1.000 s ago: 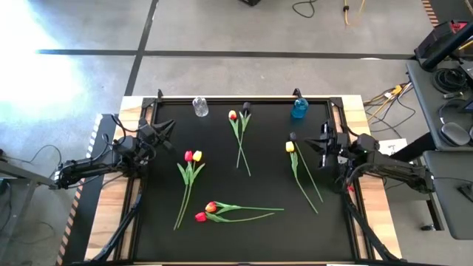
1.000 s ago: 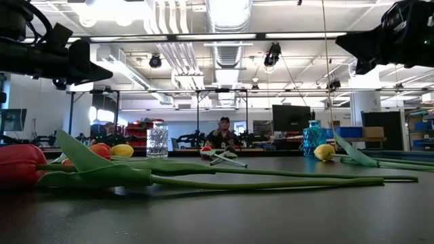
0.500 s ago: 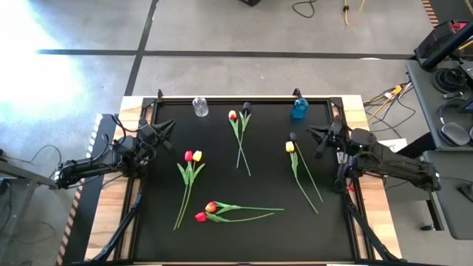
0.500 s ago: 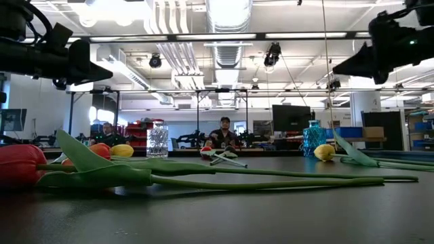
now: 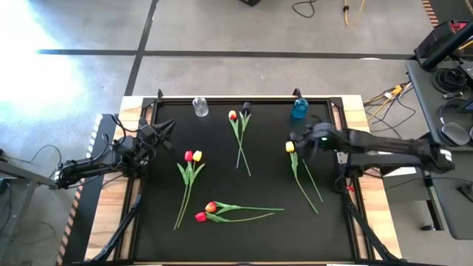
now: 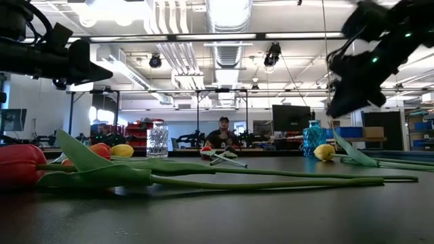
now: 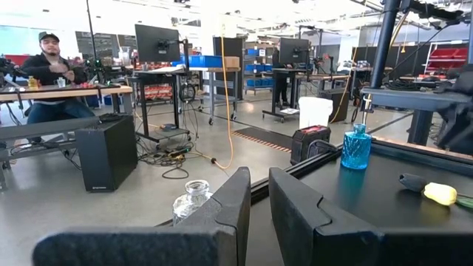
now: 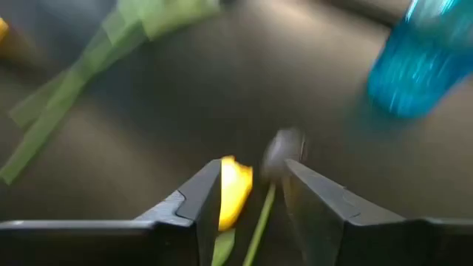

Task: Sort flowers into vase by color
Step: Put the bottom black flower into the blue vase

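1. High view: right gripper [image 5: 301, 140] hangs over the yellow-headed, green-stemmed tulip [image 5: 290, 147] and its dark-headed neighbour [image 8: 281, 150].
2. Its fingers [image 8: 201, 199] are spread, holding nothing; both heads lie just ahead, between them.
3. Left gripper [image 5: 164, 131] waits, fingers parted, empty.

table top [image 5: 266, 185]: black, matt, smooth
table edge [image 5: 373, 222]: light wood
blue vase [image 5: 298, 108]: see-thru glass, shiny
clear vase [image 5: 200, 106]: glass w/ bumpy pattern, shiny
tulips [image 5: 190, 157]: smooth petals, waxy green stems
left gripper [image 7: 257, 214]: dark matt plastic fingers
right gripper [image 8: 255, 196]: dark, dull finish
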You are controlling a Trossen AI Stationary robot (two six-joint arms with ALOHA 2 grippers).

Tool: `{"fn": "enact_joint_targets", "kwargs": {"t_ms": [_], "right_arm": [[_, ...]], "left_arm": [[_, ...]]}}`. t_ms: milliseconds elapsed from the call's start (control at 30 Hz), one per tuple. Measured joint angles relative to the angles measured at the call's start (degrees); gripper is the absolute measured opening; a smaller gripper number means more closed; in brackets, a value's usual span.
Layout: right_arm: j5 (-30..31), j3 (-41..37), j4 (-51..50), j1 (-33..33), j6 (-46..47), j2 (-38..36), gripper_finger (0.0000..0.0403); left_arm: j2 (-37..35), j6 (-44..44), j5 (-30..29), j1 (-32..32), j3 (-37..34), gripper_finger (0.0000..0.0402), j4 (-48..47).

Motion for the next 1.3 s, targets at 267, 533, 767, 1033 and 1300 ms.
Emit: {"fn": "enact_joint_targets", "kwargs": {"t_ms": [267,533,767,1033,1300], "right_arm": [[-2.4,7.8,-5.7,-1.3,3.2,19.6,0.0155],[-5.5,14.3,-8.1,-6.2,4.7,33.6,0.0144],[-7.3,15.7,-8.8,-8.5,5.1,38.6,0.0141],[-9.0,15.6,-8.9,-10.4,5.5,37.8,0.0100],[-0.6,16.0,-9.9,-11.8,5.3,35.9,0.0085]], "left_arm": [[0.0,0.0,0.0,0.0,0.0,0.0038,0.0],[0.0,0.0,0.0,0.0,0.0,0.0038,0.0],[0.0,0.0,0.0,0.0,0.0,0.0038,0.0],[0.0,0.0,0.0,0.0,0.0,0.0038,0.0],[0.0,0.0,0.0,0.0,0.0,0.0038,0.0]]}}
